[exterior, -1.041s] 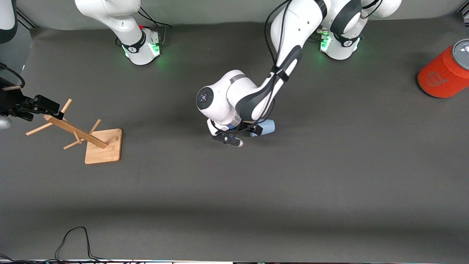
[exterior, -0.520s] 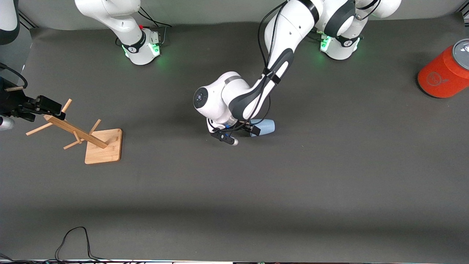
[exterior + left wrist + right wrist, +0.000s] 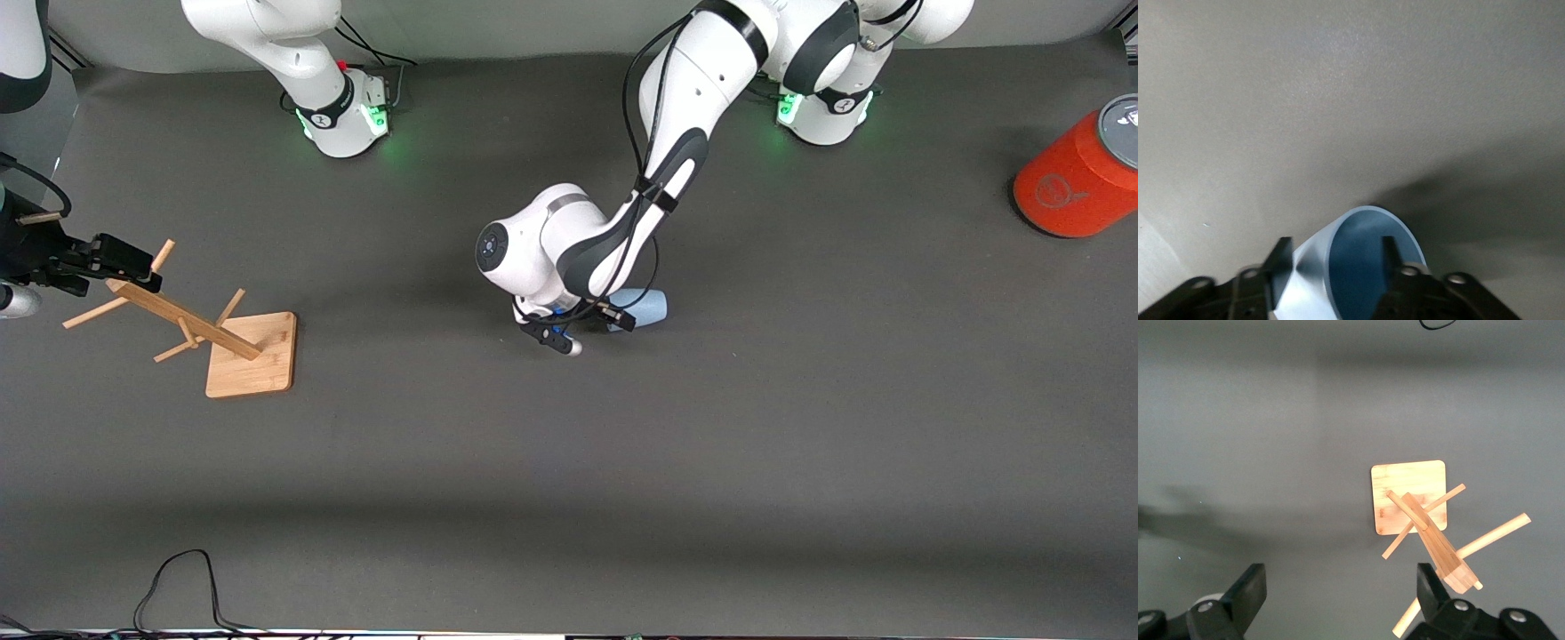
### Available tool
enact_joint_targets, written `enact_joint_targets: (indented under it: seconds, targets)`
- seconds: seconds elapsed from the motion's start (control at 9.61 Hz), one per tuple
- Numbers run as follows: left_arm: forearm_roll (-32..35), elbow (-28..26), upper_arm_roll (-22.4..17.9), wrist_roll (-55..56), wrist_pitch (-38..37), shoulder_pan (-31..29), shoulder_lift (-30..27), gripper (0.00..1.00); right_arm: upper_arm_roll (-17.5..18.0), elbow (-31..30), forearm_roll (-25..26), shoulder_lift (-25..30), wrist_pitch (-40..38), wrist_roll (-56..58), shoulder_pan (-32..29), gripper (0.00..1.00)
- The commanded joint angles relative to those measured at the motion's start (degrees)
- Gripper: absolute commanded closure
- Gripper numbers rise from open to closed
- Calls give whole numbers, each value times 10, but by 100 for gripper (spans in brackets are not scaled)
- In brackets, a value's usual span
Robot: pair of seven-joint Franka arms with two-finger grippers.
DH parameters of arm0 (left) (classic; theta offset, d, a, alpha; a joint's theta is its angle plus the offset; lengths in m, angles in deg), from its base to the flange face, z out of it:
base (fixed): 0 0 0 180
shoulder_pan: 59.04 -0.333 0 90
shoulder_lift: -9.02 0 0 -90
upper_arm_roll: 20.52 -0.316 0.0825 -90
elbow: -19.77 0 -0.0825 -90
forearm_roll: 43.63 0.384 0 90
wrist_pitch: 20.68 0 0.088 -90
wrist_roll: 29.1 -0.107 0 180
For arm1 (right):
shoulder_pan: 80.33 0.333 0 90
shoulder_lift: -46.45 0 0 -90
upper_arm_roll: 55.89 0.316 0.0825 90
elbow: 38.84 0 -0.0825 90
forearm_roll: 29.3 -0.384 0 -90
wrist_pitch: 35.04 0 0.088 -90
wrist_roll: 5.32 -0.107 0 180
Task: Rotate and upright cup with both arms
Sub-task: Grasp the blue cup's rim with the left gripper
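Observation:
The pale-blue cup (image 3: 649, 307) lies on its side on the dark mat near the table's middle. Its open mouth (image 3: 1368, 267) faces my left gripper (image 3: 590, 330). That gripper (image 3: 1335, 250) straddles the rim, with one fingertip (image 3: 1389, 257) inside the cup and the other outside along the wall. Gaps still show on both sides of the wall, so I read it as open. My right gripper (image 3: 114, 260) hangs open over the top of the wooden rack at the right arm's end, with nothing between its fingers (image 3: 1341, 583).
A wooden peg rack (image 3: 249, 351) on a square base stands tilted at the right arm's end of the table (image 3: 1408, 497). A large orange container (image 3: 1076, 182) lies at the left arm's end. A black cable (image 3: 178, 578) loops near the front edge.
My left gripper's fingers have drawn closer together around the cup's rim, and its wrist has shifted slightly. The cup and the right arm have stayed put.

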Motion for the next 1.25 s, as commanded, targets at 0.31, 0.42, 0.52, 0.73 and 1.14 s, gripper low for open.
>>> enact_joint_targets:
  seconds: [0.31,0.42,0.52,0.73,1.14]
  targets:
    - [36,-9,-7,-56,-12,10,-8,100,-3,0,5,-3,6,10,2,0]
    - [37,-9,-7,-56,-12,10,-8,100,-3,0,5,-3,6,11,2,0]
    - [38,-8,-9,-67,-15,9,-11,100,-3,-1,5,-3,6,11,2,0]
    - [36,2,-12,-69,-35,4,-28,100,-4,0,5,-3,5,11,2,0]
    - [19,35,-35,-20,-51,-22,-85,100,-4,0,5,-3,6,11,2,0]
